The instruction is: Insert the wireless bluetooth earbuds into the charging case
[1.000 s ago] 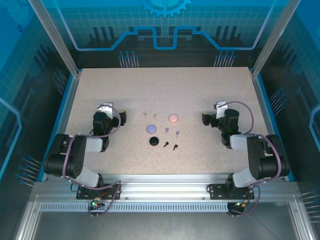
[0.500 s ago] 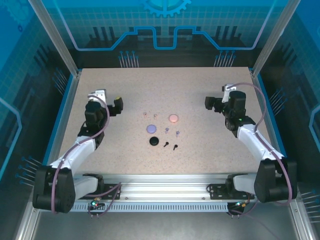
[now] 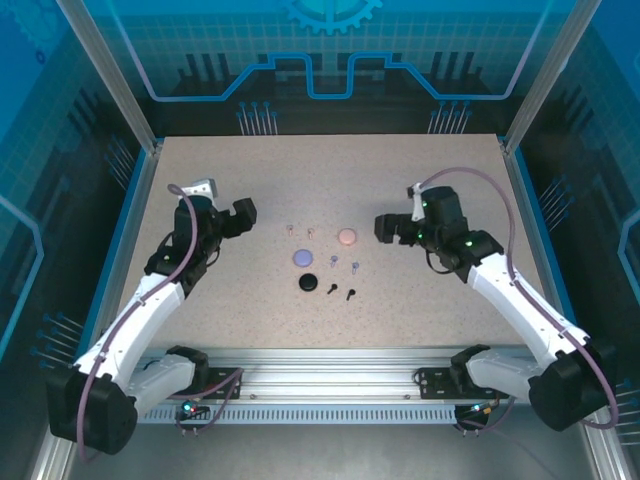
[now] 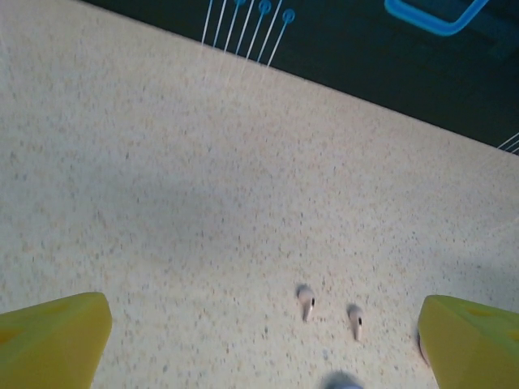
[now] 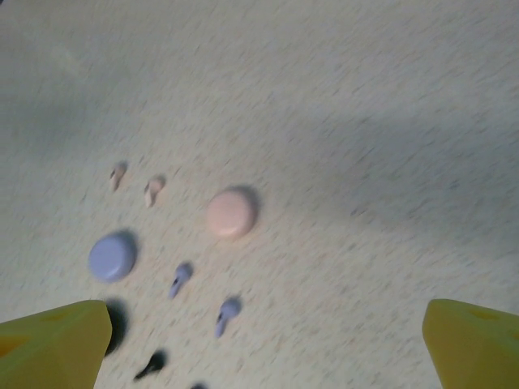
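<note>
I had the left claw [image 3: 241, 214] wide at nine o'clock of the tiny stemmed pink, purple and black earbuds [image 3: 333, 259], and the right claw [image 3: 386, 228] wide at three.

Left arm [image 3: 140, 305]: was folded tight beside its base a second ago; now stretched in a long slant from the near left corner toward the table's middle.
Left gripper [image 3: 243, 214]: has moved a little farther from the near edge and slightly rightward, pointing toward the pale pink earbuds [image 3: 300, 231].
Right arm [image 3: 520, 300]: has unfolded in the same way, its elbow gone from beside the base.
Right gripper [image 3: 386, 228]: first swung toward the far side, then came in leftward; now closer to the pink case [image 3: 346, 237] than before.
</note>
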Tool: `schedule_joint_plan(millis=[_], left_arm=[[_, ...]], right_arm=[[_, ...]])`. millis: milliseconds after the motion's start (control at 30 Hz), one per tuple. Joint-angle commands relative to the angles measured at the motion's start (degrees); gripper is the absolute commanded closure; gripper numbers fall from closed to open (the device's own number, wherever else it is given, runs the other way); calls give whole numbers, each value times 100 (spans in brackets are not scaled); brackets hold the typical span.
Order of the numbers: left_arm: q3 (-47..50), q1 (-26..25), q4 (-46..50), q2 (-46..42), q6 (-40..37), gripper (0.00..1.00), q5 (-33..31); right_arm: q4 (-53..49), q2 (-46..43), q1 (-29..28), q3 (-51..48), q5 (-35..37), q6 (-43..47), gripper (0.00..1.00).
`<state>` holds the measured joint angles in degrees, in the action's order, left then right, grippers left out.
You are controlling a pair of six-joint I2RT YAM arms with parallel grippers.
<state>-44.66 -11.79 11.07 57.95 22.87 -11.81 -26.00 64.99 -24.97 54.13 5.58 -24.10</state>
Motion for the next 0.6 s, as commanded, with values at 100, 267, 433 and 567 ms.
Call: schedule_joint_plan(millis=[100, 267, 433, 567], left_arm=[[-354, -39, 1072, -178, 836, 1, 254], [-218, -38, 1146, -260, 1333, 1, 342], [-144, -25, 1141, -120, 1682, 1, 538], [-108, 22, 1117, -103, 1811, 1, 547]], right_arm=[[-864, 373, -1374, 226, 571, -784, 1], [-1399, 1286, -2310, 841, 1244, -1212, 0], [-1571, 2299, -2977, 1618, 1230, -1203, 1], [-1816, 3109, -3130, 2323, 943, -1196, 5]])
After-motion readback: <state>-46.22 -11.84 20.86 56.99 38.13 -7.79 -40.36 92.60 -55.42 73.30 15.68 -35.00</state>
